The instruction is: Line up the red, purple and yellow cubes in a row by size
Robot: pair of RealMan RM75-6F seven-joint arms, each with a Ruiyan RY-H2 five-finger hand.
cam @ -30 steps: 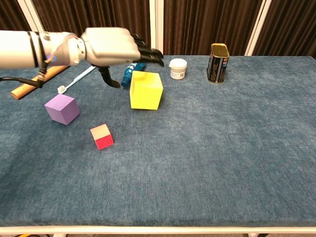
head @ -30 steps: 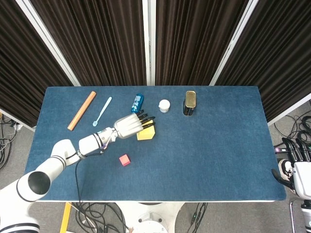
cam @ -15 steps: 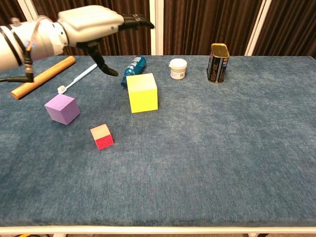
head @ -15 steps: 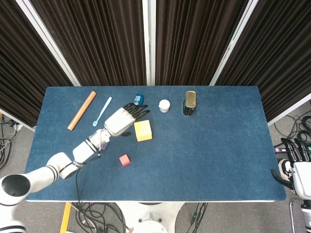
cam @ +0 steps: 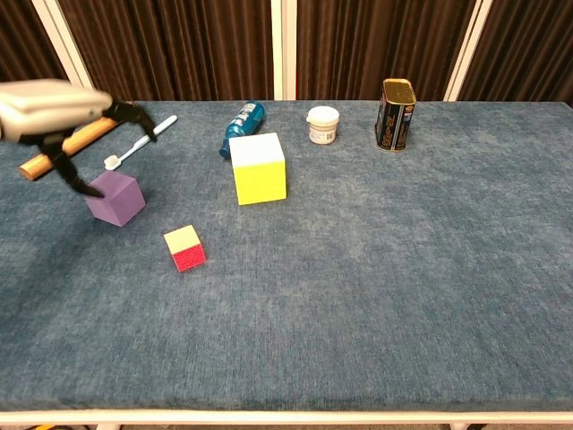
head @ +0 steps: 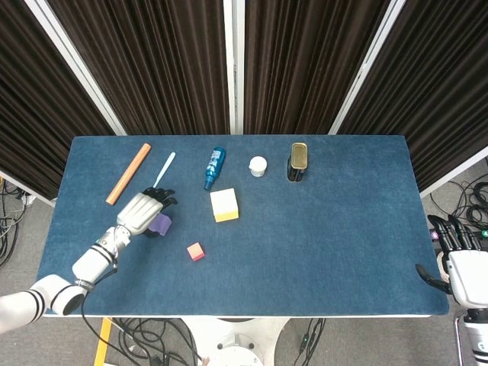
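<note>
The three cubes do not make a tidy row yet, from where I stand. The yellow cube [cam: 259, 167], the biggest, sits alone near the middle of the blue surface [cam: 403, 269]. The purple cube [cam: 115, 198], mid-sized, lies well apart at about its eight o'clock, and the little red cube [cam: 184, 248] rests at about five o'clock from the purple one. I judge the purple and red ones both remain to be brought into line with the yellow.

The left hand [head: 143, 212] hovers over the purple cube, fingers spread and holding nothing. The right hand [head: 455, 248] hangs off the surface's right edge, fingers apart and empty.

The cubes look sharp-edged; the surface is a felt-like cloth, likely to resist sliding.
</note>
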